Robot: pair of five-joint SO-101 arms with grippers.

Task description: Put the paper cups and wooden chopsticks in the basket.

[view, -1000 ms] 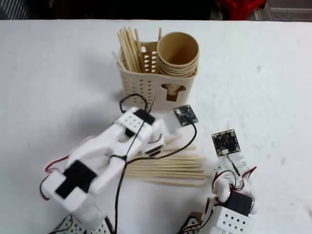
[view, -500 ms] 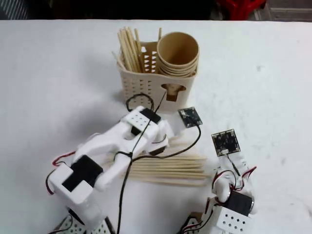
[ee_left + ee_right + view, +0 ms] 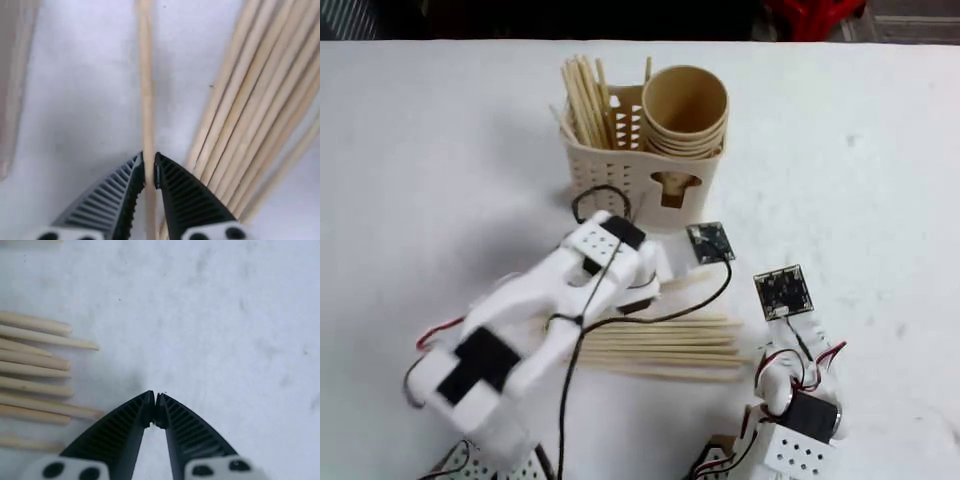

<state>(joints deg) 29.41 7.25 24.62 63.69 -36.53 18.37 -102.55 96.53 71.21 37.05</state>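
Pale wooden chopstick (image 3: 146,75) clamped between the black ribbed jaws of the left gripper (image 3: 149,162), low over the white table (image 3: 440,150).
It sits just beside the loose pile of wooden chopsticks (image 3: 665,348), near the cream perforated plastic basket (image 3: 610,180) holding the stacked tan paper cups (image 3: 686,105). Best to lift it clear of the pile, then tip it upright over the compartment with the standing sticks. The right gripper (image 3: 154,400) is closed on nothing by the pile's tips.

The white table (image 3: 420,150) bears the basket (image 3: 610,182) and loose chopsticks (image 3: 692,350).
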